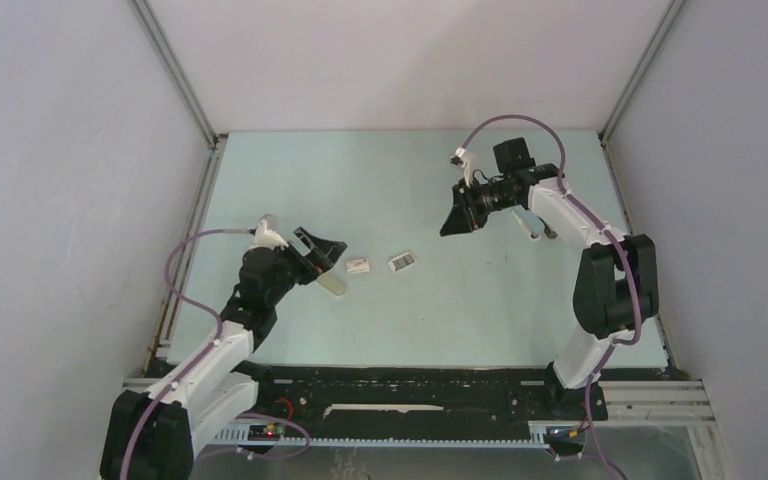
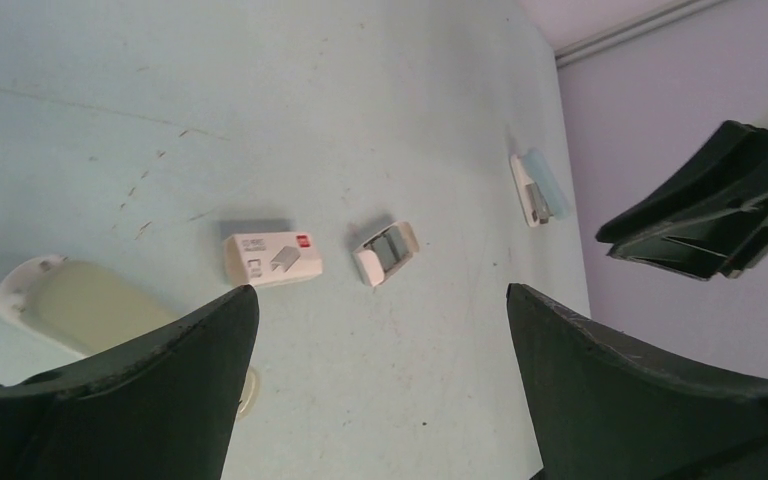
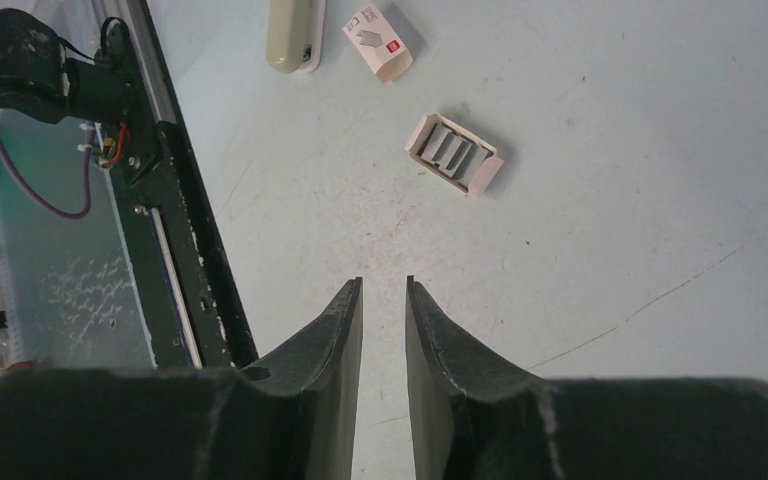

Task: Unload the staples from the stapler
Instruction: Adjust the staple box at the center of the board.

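Near the middle of the pale blue-green surface (image 1: 440, 320): a small open white cardboard tray (image 3: 419, 142) with silvery-grey metal staples (image 3: 457, 156) in it, short strips lying side by side. Just beside the tray, a white printed box (image 3: 380, 40); past that, a cream plastic stapler (image 3: 295, 30) lying flat and closed. No telling from these views whether any strip sits inside that stapler. Farther right, a small white and pale-blue object (image 2: 538, 188), too small to identify.

Left end effector (image 2: 380, 292) spread wide, nothing between the jaws, raised and close to the cream stapler, facing box and tray. Right end effector (image 3: 383, 282) high above the surface, fingers nearly together with a thin gap, nothing pinched.

Judged very light and stiff, yet brittle along the glued joints: likely to snap into pieces under a hard squeeze or a twist. Slick bare metal as well, and thin, so prone to slipping out or skating across the surface. Best taken gently across the two long flanks near mid-length, pads square. For the stapler, a smooth hard shell: pin the body by its sides, not by the hinged top.
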You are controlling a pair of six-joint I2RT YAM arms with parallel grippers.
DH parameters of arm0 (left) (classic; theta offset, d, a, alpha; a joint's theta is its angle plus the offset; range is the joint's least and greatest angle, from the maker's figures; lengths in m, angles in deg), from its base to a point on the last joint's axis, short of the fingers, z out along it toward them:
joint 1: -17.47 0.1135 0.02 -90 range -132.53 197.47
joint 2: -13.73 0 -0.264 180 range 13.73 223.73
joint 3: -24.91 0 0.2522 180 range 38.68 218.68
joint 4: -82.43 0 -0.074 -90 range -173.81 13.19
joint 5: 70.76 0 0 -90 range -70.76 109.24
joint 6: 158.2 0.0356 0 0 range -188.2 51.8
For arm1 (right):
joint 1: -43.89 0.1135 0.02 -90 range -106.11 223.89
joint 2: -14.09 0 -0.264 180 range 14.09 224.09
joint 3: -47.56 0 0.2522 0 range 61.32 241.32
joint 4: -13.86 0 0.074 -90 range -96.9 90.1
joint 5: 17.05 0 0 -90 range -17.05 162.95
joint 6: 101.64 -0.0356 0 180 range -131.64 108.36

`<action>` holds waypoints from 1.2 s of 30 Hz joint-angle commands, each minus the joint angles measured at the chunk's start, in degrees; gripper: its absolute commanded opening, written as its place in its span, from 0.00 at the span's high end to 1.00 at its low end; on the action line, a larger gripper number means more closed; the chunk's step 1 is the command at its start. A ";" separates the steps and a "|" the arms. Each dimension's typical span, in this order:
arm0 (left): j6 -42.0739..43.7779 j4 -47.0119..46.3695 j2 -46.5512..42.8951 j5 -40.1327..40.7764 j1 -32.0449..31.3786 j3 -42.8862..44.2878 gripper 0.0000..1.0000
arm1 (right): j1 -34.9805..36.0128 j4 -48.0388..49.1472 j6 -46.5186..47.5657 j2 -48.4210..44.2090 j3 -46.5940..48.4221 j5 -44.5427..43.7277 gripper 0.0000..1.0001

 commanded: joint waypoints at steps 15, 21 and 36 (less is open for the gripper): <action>3.27 -0.02 11.26 -0.62 -6.34 13.10 0.00 | -2.11 5.03 -6.85 7.77 -0.43 8.76 0.70; 4.54 1.73 14.76 0.50 -8.10 16.35 0.00 | -2.11 6.43 -8.92 9.39 -0.41 8.24 0.71; 8.16 10.81 26.40 1.92 -9.74 27.29 0.15 | 4.11 5.64 -18.89 21.73 9.28 -8.21 0.82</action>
